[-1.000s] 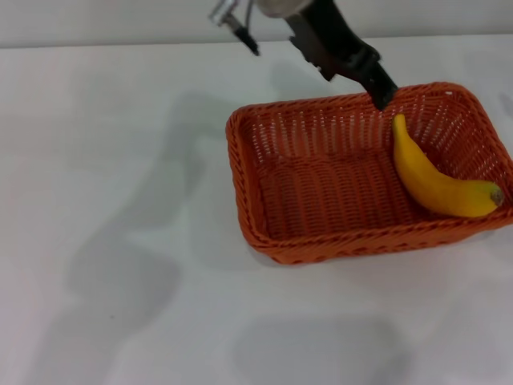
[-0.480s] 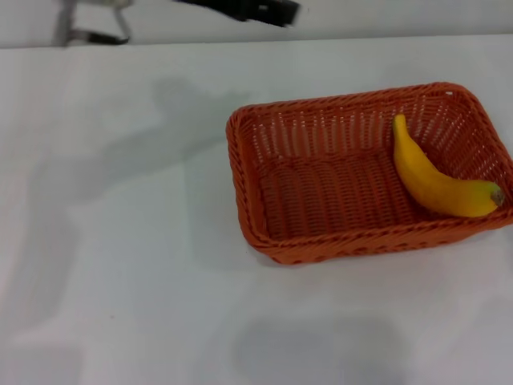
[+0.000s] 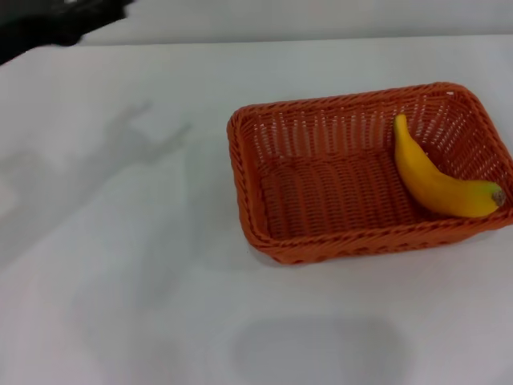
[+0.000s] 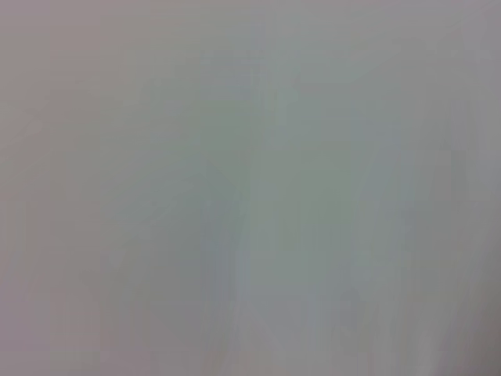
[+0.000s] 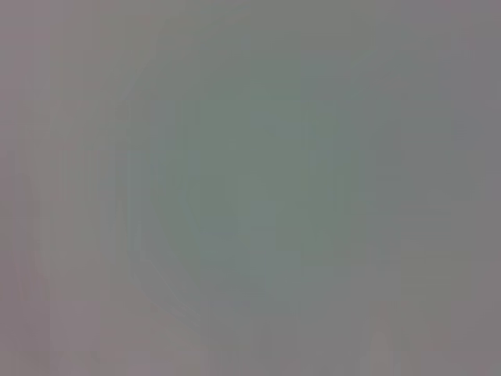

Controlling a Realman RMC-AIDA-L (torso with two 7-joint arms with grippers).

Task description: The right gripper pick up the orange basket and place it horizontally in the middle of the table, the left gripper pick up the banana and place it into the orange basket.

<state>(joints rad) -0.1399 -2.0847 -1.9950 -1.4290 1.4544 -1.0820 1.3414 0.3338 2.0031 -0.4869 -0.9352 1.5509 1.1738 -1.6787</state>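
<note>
Banana [image 3: 437, 183] sits in the basket [image 3: 337, 241], right side; left gripper [image 3: 48, 20] is far left, well apart, grip unclear.

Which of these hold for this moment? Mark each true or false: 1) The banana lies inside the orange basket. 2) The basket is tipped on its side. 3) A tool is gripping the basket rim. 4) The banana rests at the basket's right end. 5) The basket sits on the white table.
1) True: the banana lies inside the orange basket.
2) False: it sits flat, its opening facing up.
3) False: no tool touches the basket; only a dark blurred arm part shows at the far left corner of the head view.
4) True: it lies along the right side wall.
5) True: it rests on the white table.
</note>
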